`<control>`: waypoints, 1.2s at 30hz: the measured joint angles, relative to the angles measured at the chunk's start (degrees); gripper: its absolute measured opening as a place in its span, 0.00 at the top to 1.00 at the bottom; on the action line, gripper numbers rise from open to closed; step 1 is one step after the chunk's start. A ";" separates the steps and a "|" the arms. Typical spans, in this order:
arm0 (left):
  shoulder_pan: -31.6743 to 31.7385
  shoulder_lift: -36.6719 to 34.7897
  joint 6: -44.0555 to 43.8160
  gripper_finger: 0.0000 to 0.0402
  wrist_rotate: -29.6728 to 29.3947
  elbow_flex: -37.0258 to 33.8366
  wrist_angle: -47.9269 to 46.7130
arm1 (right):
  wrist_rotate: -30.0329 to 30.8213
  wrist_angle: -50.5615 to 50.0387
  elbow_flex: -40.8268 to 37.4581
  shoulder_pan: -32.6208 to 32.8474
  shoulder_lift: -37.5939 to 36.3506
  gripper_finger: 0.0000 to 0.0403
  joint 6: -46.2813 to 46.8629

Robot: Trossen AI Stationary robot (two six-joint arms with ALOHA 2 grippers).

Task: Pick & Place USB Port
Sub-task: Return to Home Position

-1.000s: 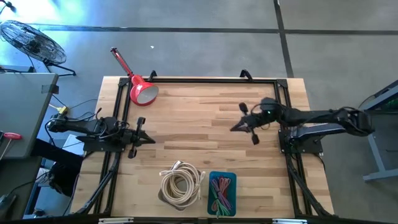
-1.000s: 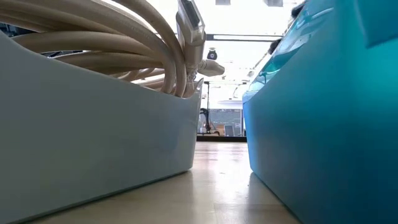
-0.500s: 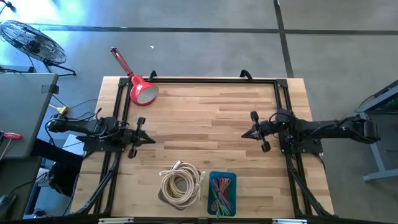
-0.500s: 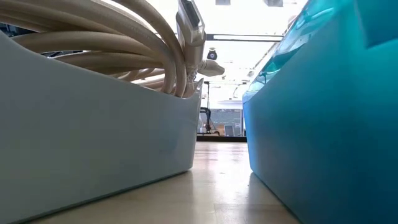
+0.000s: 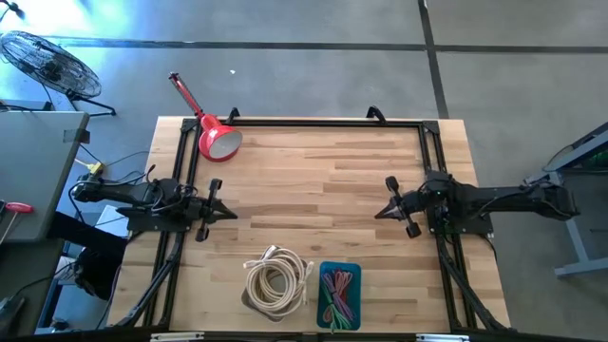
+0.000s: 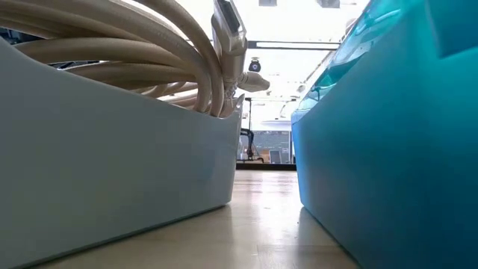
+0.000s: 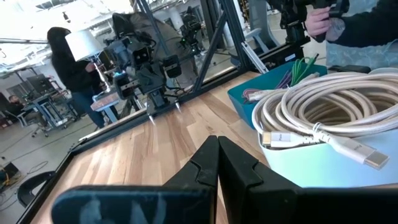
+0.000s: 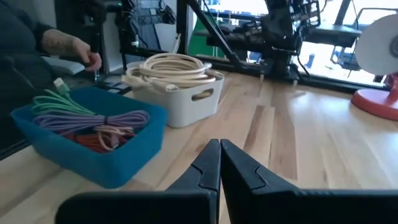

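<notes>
A coil of cream USB cables [image 5: 276, 277] lies in a white bin [image 5: 249, 302] near the table's near edge; one plug [image 6: 228, 26] sticks up over the bin's wall, and in the left wrist view another plug [image 7: 365, 155] rests on its rim. Beside it, a blue bin [image 5: 339, 270] holds bundled coloured cables [image 8: 93, 121]. My left gripper [image 5: 228, 214] hovers shut by the table's left side. My right gripper [image 5: 378, 214] hovers shut by the right side. Both point toward the table's middle, away from the bins.
A red desk lamp [image 5: 217, 139] stands at the far left corner. A black frame rail [image 5: 304, 122] runs along the table's edges. Bare wood [image 5: 304, 190] lies between the two grippers. A person's hand [image 8: 87, 59] shows beyond the near edge by the bins.
My right arm has drawn back toward the table's right edge and slightly toward the near edge, settling level beside its base. The left arm and both bins have stayed still.
</notes>
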 joint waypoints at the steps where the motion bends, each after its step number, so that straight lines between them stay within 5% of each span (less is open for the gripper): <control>1: -0.01 0.00 0.01 1.00 0.00 0.00 0.00 | 0.27 -1.16 0.00 0.16 -1.23 1.00 -0.29; 10: 0.00 0.00 0.01 1.00 -0.01 0.00 0.00 | 10.23 -10.87 0.00 0.64 -12.51 1.00 -0.94; 26: 0.00 0.00 0.01 1.00 -0.02 0.00 0.00 | 10.34 -16.69 -0.02 0.64 -28.97 1.00 0.65; 36: -0.01 0.00 0.01 1.00 -0.04 0.00 0.00 | 14.04 -16.94 0.13 0.66 -29.47 1.00 0.35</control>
